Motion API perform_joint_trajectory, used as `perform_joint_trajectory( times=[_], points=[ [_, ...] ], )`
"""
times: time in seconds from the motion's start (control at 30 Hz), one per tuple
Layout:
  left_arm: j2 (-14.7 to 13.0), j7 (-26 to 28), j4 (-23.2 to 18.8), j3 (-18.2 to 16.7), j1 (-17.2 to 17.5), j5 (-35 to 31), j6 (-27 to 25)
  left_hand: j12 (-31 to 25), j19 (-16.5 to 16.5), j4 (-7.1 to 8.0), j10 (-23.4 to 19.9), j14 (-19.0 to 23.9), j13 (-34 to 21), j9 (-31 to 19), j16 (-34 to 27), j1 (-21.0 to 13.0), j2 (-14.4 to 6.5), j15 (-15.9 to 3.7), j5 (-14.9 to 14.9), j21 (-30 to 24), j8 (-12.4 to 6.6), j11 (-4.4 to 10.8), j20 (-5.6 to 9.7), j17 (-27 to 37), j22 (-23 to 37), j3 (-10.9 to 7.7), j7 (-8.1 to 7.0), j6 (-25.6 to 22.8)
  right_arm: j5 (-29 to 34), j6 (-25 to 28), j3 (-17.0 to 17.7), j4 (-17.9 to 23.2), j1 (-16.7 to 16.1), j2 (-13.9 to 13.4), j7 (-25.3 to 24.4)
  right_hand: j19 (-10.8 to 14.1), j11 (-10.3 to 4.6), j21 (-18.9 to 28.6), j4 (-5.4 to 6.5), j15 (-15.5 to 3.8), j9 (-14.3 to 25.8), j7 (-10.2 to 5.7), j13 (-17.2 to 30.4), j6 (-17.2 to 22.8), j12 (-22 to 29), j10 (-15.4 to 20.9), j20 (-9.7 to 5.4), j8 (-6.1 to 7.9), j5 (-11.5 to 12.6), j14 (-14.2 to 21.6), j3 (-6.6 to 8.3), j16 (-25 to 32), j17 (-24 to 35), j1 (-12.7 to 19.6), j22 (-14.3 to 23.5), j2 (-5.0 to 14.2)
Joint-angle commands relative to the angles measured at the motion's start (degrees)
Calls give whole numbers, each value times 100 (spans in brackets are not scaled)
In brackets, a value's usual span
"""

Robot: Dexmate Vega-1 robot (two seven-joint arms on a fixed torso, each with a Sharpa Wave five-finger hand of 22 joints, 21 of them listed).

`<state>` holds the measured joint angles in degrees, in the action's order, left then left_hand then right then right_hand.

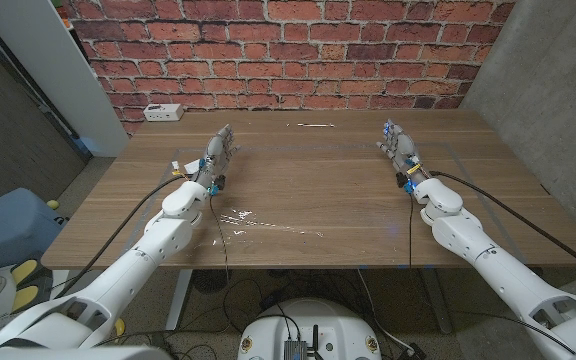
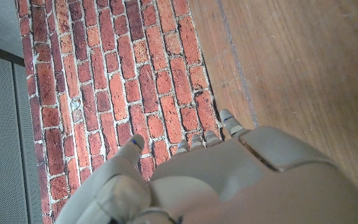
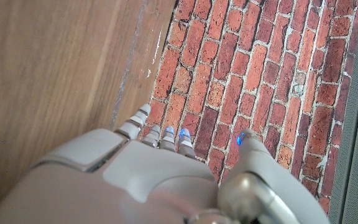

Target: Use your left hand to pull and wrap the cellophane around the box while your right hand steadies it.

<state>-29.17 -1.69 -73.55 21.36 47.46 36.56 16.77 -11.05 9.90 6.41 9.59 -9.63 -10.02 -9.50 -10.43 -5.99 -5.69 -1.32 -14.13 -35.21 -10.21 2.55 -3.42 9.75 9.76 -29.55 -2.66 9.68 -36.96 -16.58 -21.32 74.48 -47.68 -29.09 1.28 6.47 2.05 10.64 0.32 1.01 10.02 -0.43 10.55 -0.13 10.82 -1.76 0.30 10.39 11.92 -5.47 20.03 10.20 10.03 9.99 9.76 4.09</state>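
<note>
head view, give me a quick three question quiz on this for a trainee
1. True or false: the left hand holds a box.
2. Which lies at the table's far left corner? A) white power strip B) red mug C) scissors
3. Fill in: behind the table stands a ___ wall.

Key: 1 false, both it and the right hand hold nothing. 2 A, the white power strip. 3 brick, the brick wall.

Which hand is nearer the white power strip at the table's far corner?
The left. The left hand stands just right of the white power strip and nearer the robot; the right hand is across the table, on its right side.
</note>
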Motion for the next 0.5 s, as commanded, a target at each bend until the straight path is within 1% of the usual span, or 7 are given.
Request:
perform_joint_trajectory(
  times=[0.03, 0.07, 0.17, 0.2, 0.27, 0.4, 0.5],
  points=[
    [-159, 849, -380, 36, 115, -599, -135, -96, 485, -121, 413, -371, -32, -39, -85, -75, 77, 367, -21, 91, -102, 12, -527, 13, 25, 35, -241, 27, 40, 80, -34, -13, 48, 24, -44, 39, 69, 33, -41, 65, 29, -38, 18, 5, 41, 42, 89, 44, 37, -14, 35, 55, 26, 78, 21, 8],
    [-183, 1019, -464, 39, 152, -720, -159, -102, 453, -145, 372, -300, -34, -41, -90, -91, 88, 432, -16, 114, -100, 6, -674, 14, 30, 42, -272, -30, 37, 90, -32, 5, 38, 14, -45, 39, 66, 34, -45, 82, 30, -46, 18, 13, 44, 52, 98, 47, 37, -12, 34, 56, 25, 81, 21, 7],
    [-329, 1648, -867, 63, 285, -1188, -451, -153, 396, -227, 151, -19, -38, -44, -131, -139, 135, 583, 15, 186, -156, -5, -807, 20, 39, 64, -363, -375, 21, 159, -22, 83, 0, -18, -85, 43, 66, 39, -69, 150, 30, -86, 19, 49, 49, 70, 147, 58, 36, 26, 37, 70, 24, 100, 22, 14],
    [-380, 1853, -1008, 71, 327, -1351, -573, -156, 406, -244, 121, 4, -39, -45, -125, -151, 143, 624, 23, 207, -168, -16, -838, 20, 40, 67, -382, -450, 15, 168, -20, 97, -9, -25, -85, 44, 59, 42, -84, 193, 31, -92, 19, 49, 52, 81, 202, 55, 35, 55, 36, 80, 25, 109, 24, 14],
    [-456, 2216, -1264, 81, 405, -1634, -815, -186, 417, -288, 0, 105, -40, -46, -136, -185, 149, 656, 41, 248, -169, -41, -861, 20, 42, 64, -389, -543, 9, 184, -16, 123, -28, -32, -100, 49, 80, 48, -103, 244, 32, -129, 21, 85, 68, 129, 235, 65, 32, 75, 35, 86, 26, 123, 26, 20],
    [-599, 2815, -1770, 108, 519, -2102, -1507, -214, 348, -380, -158, 224, -44, -49, -133, -267, 144, 677, 84, 284, -173, -119, -851, 20, 46, 44, -426, -704, 8, 183, -9, 156, -57, -32, -132, 47, 134, 51, -122, 285, 33, -126, 22, 100, 75, 158, 288, 66, 28, 102, 34, 93, 27, 134, 28, 28],
    [-644, 3214, -2082, 141, 567, -2412, -2078, -215, 308, -474, -230, 263, -47, -53, -112, -376, 89, 726, 121, 318, -170, -174, -861, 19, 48, -9, -354, -802, 5, 193, -4, 185, -78, -44, -143, 54, 173, 55, -136, 301, 34, -127, 24, 112, 78, 173, 298, 67, 25, 134, 32, 103, 29, 142, 30, 30]
  ],
)
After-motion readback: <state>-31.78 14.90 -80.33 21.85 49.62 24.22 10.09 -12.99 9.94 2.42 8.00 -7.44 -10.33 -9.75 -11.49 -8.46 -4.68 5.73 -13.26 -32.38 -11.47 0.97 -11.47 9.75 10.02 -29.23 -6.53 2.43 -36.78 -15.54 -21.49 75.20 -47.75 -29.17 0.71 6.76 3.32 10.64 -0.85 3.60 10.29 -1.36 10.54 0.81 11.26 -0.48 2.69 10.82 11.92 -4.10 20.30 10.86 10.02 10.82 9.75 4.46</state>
